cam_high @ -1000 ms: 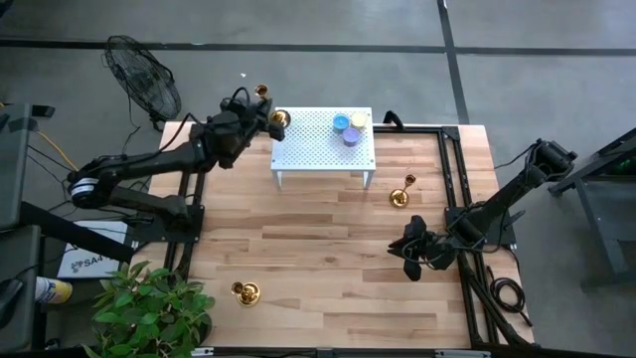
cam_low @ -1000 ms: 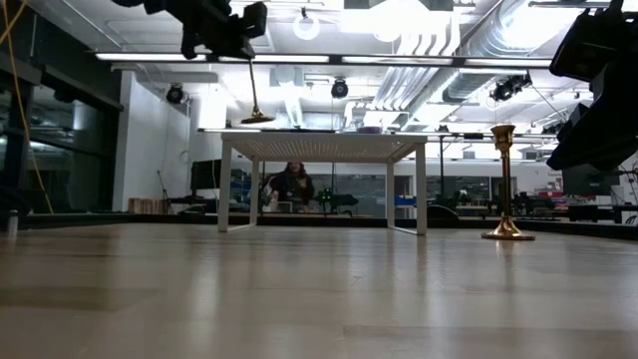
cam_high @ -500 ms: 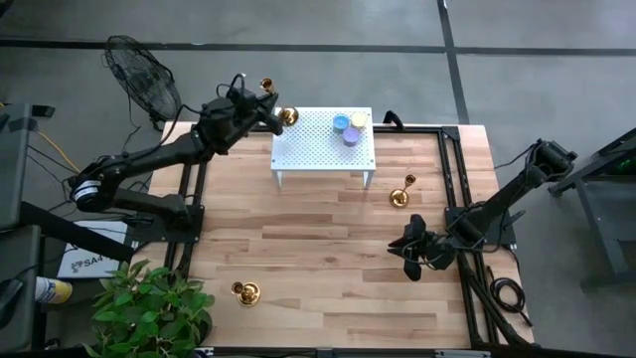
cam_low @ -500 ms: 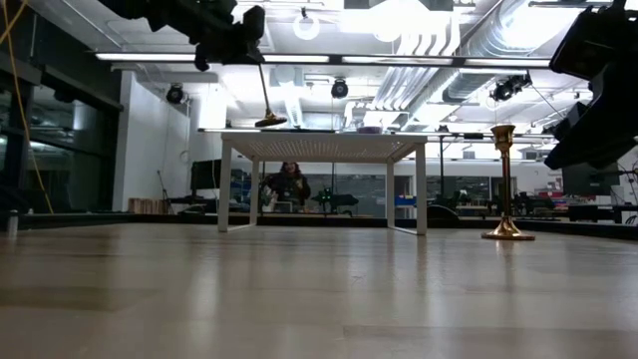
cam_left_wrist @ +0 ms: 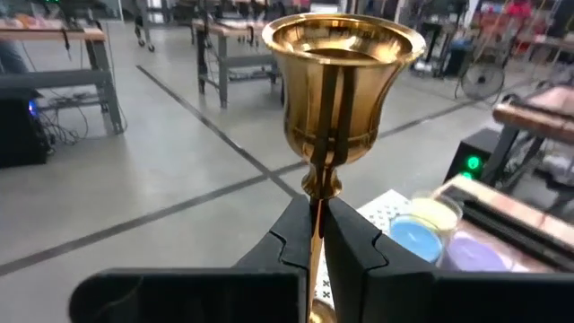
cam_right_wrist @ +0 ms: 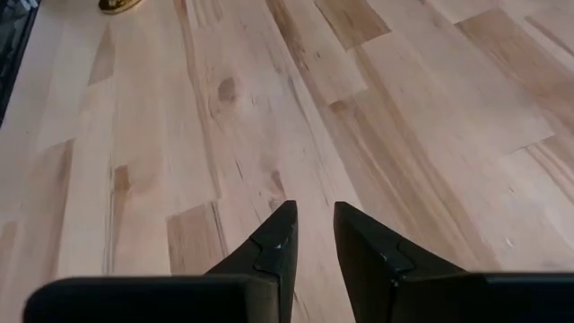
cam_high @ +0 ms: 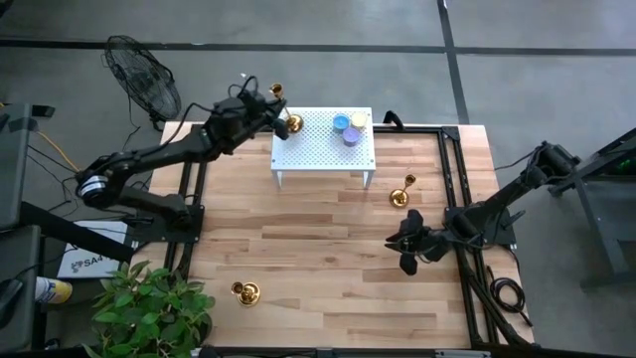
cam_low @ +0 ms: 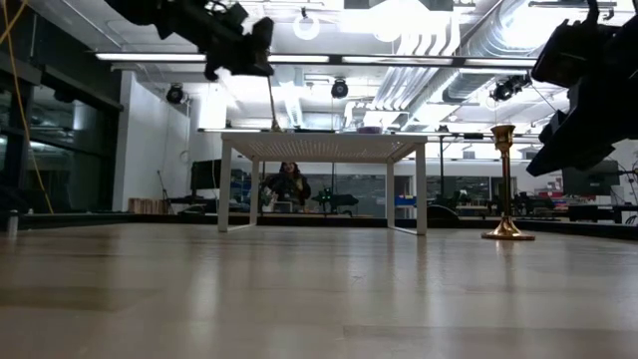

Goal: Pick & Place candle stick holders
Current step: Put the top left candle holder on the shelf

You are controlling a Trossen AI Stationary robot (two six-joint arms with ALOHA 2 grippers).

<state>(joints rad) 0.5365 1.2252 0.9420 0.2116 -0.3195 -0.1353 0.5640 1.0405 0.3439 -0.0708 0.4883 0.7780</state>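
Observation:
My left gripper (cam_high: 268, 107) is shut on a gold candle stick holder (cam_high: 286, 109) over the far left corner of the white perforated stand (cam_high: 318, 149). The holder's cup (cam_left_wrist: 345, 81) is up and its base (cam_low: 278, 127) is at the level of the stand's top; I cannot tell if it touches. A second holder (cam_high: 401, 191) stands on its base right of the stand, and a third (cam_high: 243, 292) stands near the front left. My right gripper (cam_high: 405, 247) hovers over bare table at the right, its fingers a narrow gap apart, holding nothing. My left gripper pinches the holder's thin stem (cam_left_wrist: 316, 215) just below the cup, between its two fingers. The fingers (cam_low: 254, 45) come from the table's left, about level, and lie across the stem. The holder hangs nearly upright, cup up, base down over the stand's corner.
Blue (cam_high: 341, 123), purple (cam_high: 351, 136) and yellow (cam_high: 359, 118) candles sit on the stand's far right part. A fan (cam_high: 144, 80) stands beyond the far left corner and a plant (cam_high: 149, 313) at the near left. Bare wood lies in the table's middle.
My left gripper has carried the gold holder toward the table's right, over the stand's far left corner. The stem has stayed nearly upright and the base has come down to the stand's top. My right arm has shifted slightly.

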